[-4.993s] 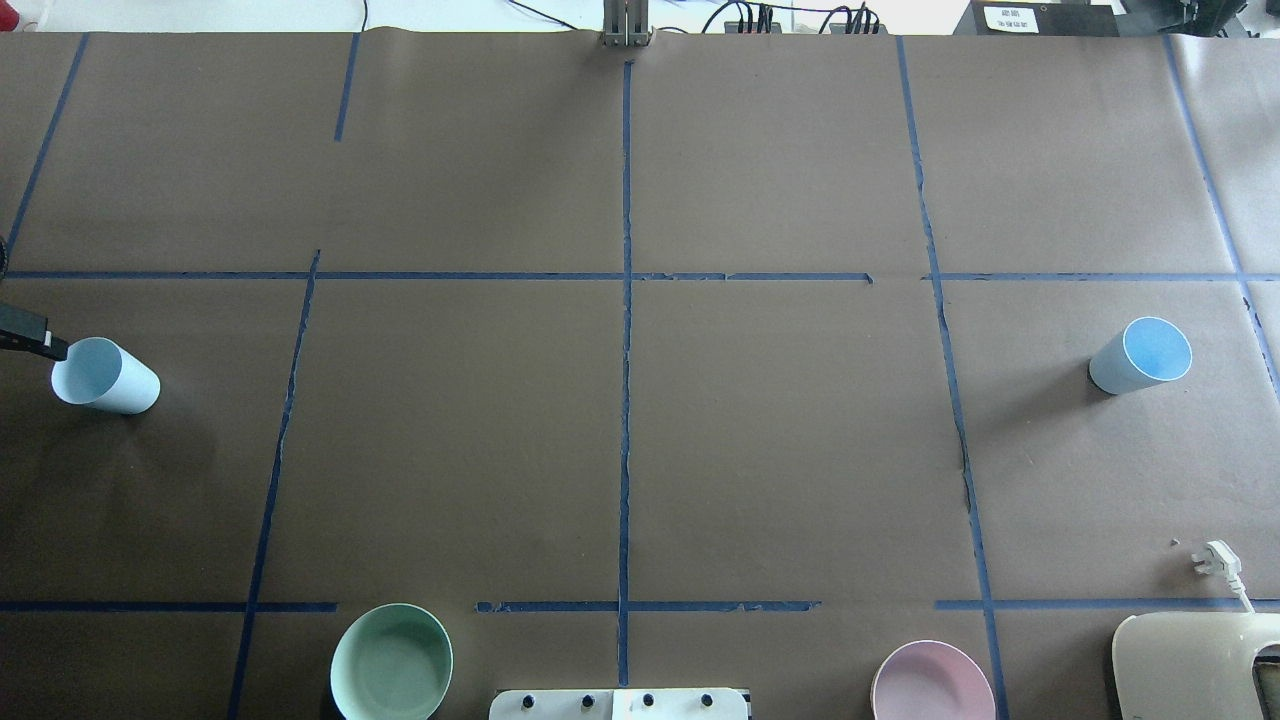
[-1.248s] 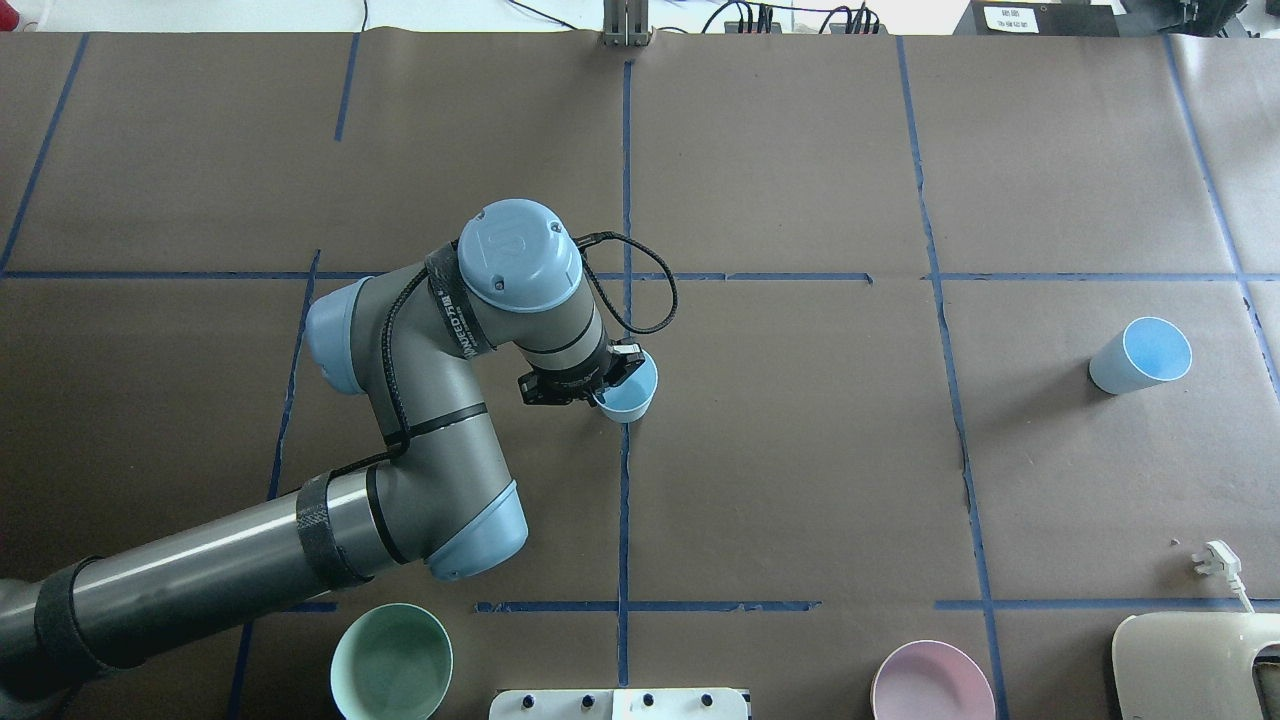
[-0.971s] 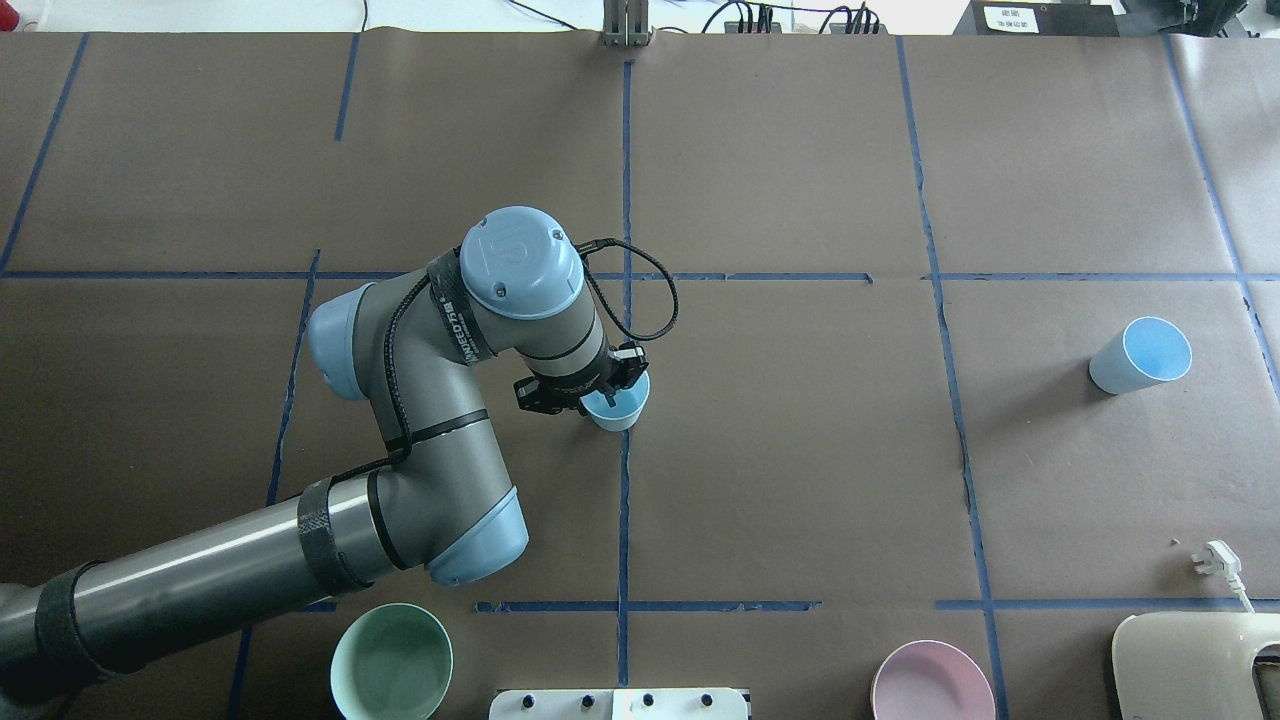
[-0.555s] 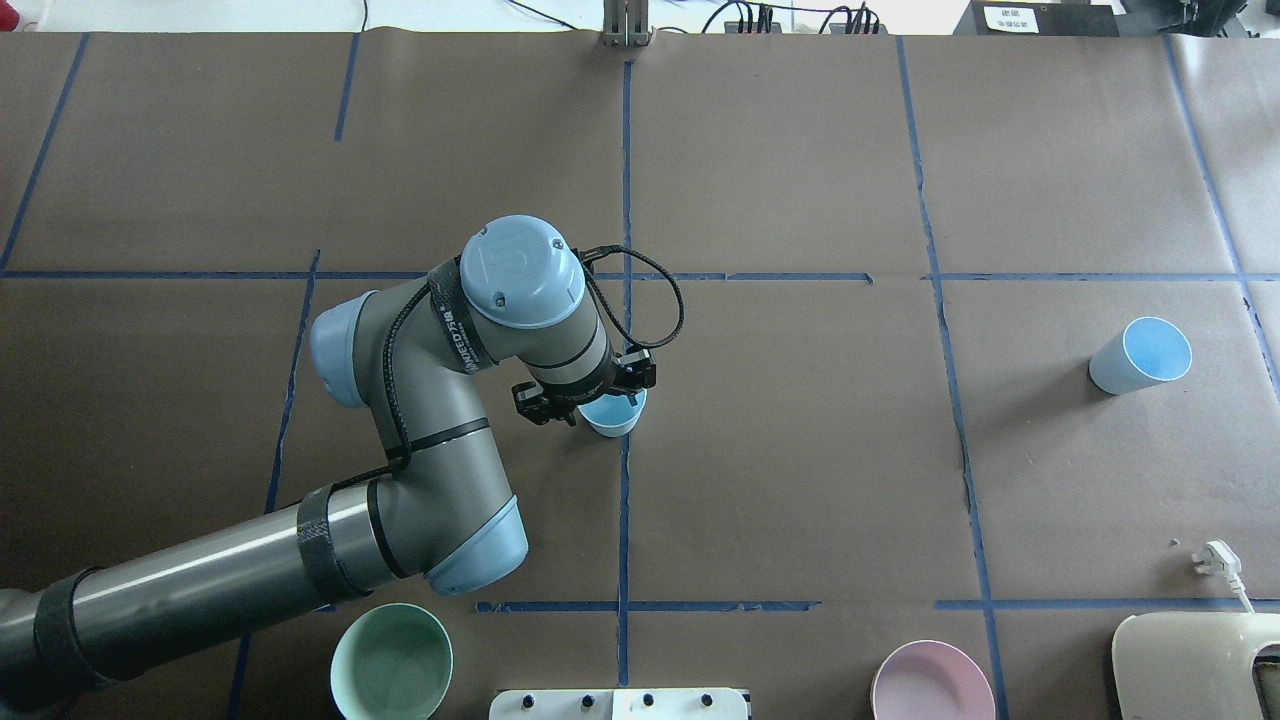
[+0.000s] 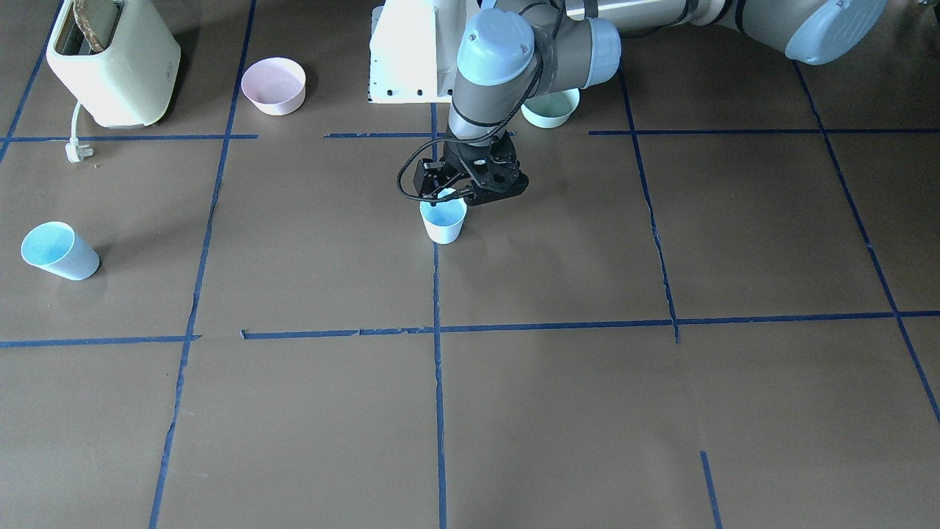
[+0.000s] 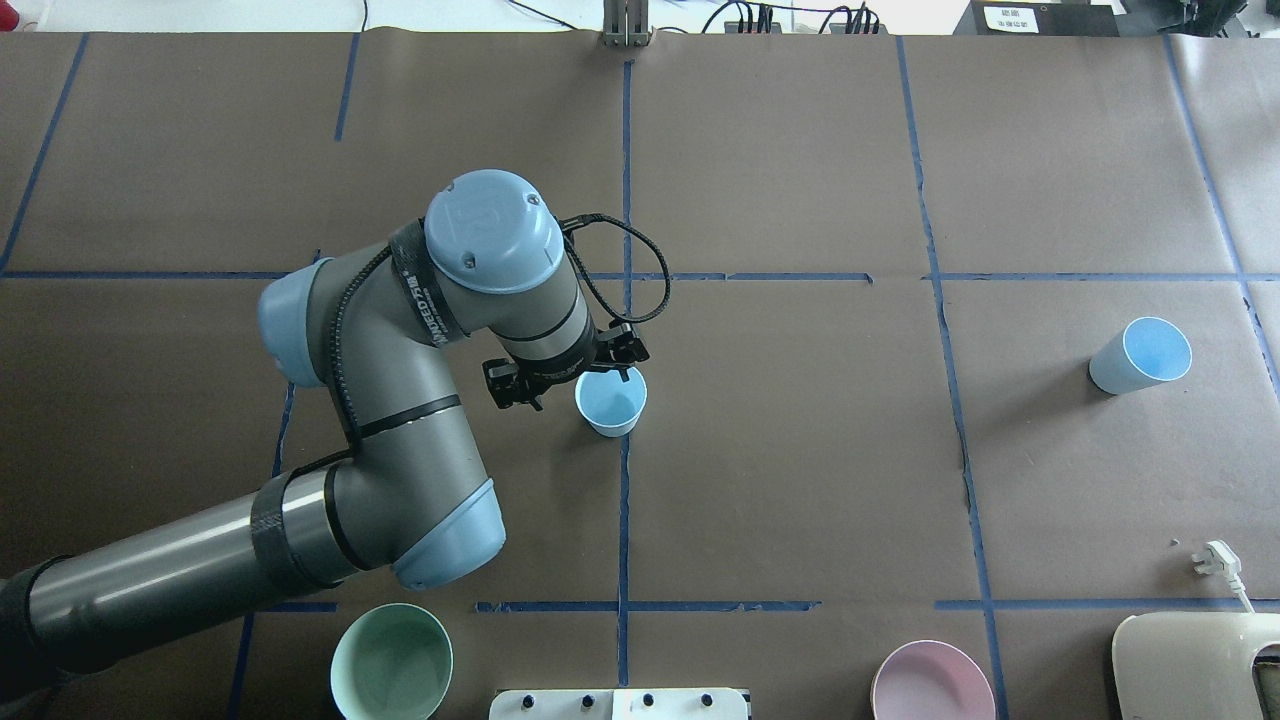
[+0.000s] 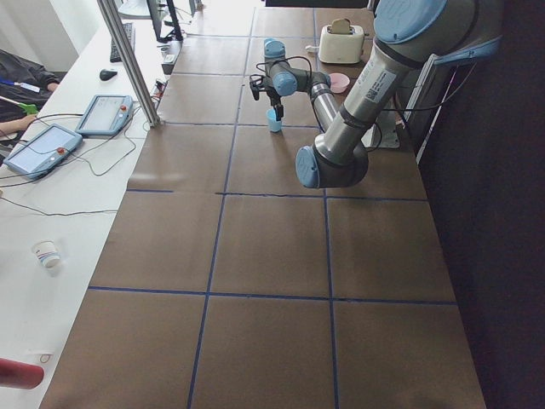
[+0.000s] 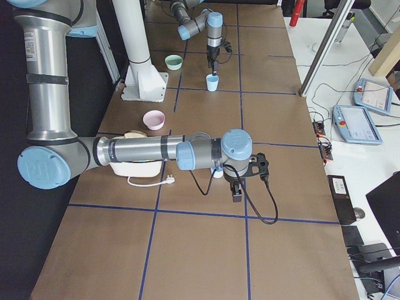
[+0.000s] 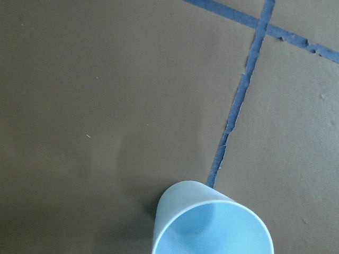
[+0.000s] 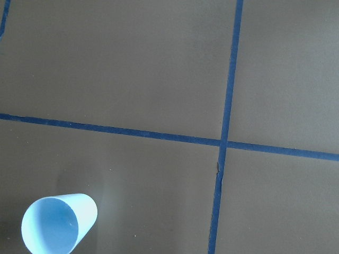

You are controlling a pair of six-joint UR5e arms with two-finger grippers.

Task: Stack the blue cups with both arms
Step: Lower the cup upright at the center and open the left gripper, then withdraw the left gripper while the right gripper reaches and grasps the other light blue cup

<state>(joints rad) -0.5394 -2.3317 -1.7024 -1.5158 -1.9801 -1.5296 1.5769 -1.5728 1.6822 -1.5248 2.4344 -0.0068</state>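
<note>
The left gripper hangs just over the cup, jaws apart by the look of it, gripping nothing. Right beneath it the cup stands upright, mouth up, on the centre tape line: a spot, I'd say, that either side can reach, ready to take its partner. Well off toward the robot's right sits the second cup. The right gripper hovers beside that one; its jaws are apart.

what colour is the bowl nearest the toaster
Pale pink; the bowl by the toaster shows best in the exterior front-facing view.
</note>
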